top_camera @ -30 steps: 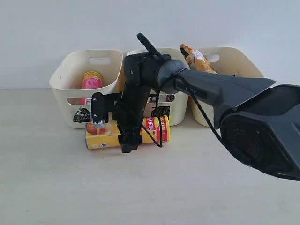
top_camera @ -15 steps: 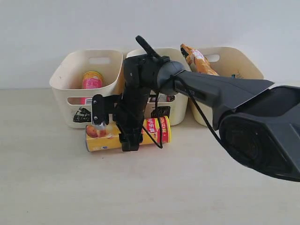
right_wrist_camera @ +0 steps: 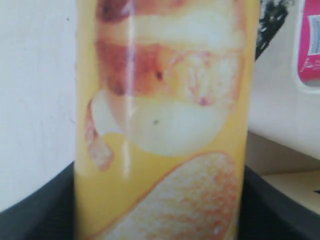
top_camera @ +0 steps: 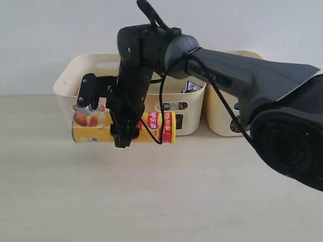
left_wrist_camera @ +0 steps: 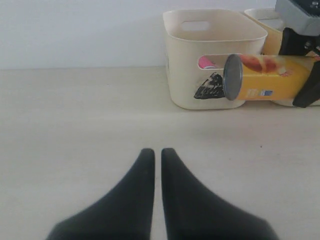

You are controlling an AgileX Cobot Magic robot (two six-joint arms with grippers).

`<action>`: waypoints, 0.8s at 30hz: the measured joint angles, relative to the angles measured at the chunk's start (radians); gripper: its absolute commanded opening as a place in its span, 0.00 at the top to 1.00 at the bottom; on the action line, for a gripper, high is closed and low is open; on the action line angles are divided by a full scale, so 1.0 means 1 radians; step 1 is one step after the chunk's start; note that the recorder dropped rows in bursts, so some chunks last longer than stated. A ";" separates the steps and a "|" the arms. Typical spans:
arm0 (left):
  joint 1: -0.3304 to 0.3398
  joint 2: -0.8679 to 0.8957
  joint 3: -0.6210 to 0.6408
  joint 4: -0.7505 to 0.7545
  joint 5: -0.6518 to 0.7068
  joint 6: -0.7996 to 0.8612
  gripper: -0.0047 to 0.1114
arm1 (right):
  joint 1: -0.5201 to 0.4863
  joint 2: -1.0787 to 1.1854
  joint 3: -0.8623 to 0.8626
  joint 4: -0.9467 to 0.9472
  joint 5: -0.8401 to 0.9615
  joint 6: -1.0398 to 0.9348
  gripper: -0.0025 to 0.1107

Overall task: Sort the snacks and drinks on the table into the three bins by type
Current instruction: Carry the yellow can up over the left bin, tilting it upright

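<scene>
While the right gripper [top_camera: 107,121] is clamped round its middle, the yellow-and-red crisp tube [top_camera: 96,131] hangs level above the table, 9 o'clock of centre, before the left bin [top_camera: 65,83]: silver base toward 9, red band toward 3. Left gripper [left_wrist_camera: 157,155] pressed together.

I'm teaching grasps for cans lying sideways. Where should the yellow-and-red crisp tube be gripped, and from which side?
Take the yellow-and-red crisp tube around mid-body, from above, straddling its round wall. It is horizontal, so the middle likely balances it; the flat metal end gives nothing to pinch. The right hand holds it so.
</scene>
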 measured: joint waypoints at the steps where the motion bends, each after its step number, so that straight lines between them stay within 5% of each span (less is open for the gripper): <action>1: 0.000 0.000 0.000 0.000 0.000 0.000 0.92 | 0.000 -0.013 0.000 0.015 0.005 0.033 0.98; 9: 0.000 0.000 0.000 0.000 0.000 0.000 0.92 | 0.000 -0.092 0.000 0.167 -0.174 0.266 0.98; 24: 0.000 0.000 0.000 0.000 0.000 0.000 0.92 | 0.000 -0.094 0.000 0.295 -0.694 0.285 0.98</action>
